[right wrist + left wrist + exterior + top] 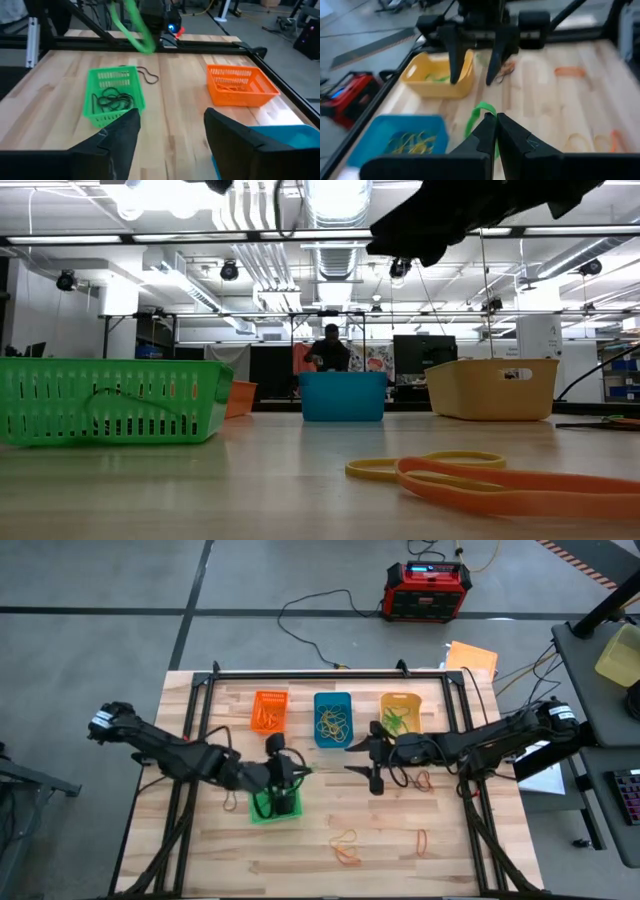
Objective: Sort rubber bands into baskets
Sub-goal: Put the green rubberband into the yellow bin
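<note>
Pincer [496,120] on the left grips a green rubber band [479,114], its lower loop hidden; right pincer [170,125] gapes wide.

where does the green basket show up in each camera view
high view: green basket left of centre on the table, under the left claw.
low view: at the far left, standing on the wood.
left wrist view: not in it.
right wrist view: left of centre, dark bands inside.
shared landmark: the orange basket, behind the green one in the low view and off to the side in the right wrist view.
</note>
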Available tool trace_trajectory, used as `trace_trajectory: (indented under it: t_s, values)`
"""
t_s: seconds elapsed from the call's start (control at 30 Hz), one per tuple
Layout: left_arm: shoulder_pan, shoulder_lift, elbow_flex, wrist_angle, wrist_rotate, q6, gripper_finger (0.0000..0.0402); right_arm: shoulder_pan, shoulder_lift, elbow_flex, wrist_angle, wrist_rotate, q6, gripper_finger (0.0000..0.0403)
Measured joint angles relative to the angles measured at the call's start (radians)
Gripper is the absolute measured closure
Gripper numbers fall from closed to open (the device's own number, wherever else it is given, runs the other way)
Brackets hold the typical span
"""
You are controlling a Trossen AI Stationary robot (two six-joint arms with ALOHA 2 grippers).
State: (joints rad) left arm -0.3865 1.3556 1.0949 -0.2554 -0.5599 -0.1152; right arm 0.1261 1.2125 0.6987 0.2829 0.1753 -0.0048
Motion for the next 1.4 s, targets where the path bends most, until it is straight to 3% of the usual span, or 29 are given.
trace_trajectory:
  t_s: [0.13,0.47,0.63,0.93,1.1,1.33,1.4]
  values:
    - [0.06,0.0,-0.069,0.189,0.1,0.027,0.0401,0.026,0.0,0.0,0.036,0.0,-0.017,0.0171]
    - [0.119,0.031,-0.144,0.465,0.134,0.025,0.0401,0.035,0.107,0.0,0.278,0.008,-0.099,0.0152]
    - [0.123,0.061,-0.145,0.493,0.134,0.02,0.0401,0.03,0.192,0.036,0.388,0.013,-0.14,0.0153]
    - [0.125,0.096,-0.146,0.559,0.129,0.018,0.0401,0.02,0.296,0.132,0.382,0.036,-0.164,0.016]
    - [0.125,0.097,-0.148,0.554,0.124,0.015,0.0401,0.018,0.297,0.135,0.381,0.037,-0.164,0.0211]
    - [0.125,0.097,-0.148,0.551,0.114,0.009,0.0401,0.018,0.294,0.135,0.35,0.044,-0.179,0.0365]
    - [0.126,0.095,-0.148,0.532,0.113,-0.006,0.0401,0.018,0.294,0.135,0.342,0.044,-0.183,0.0383]
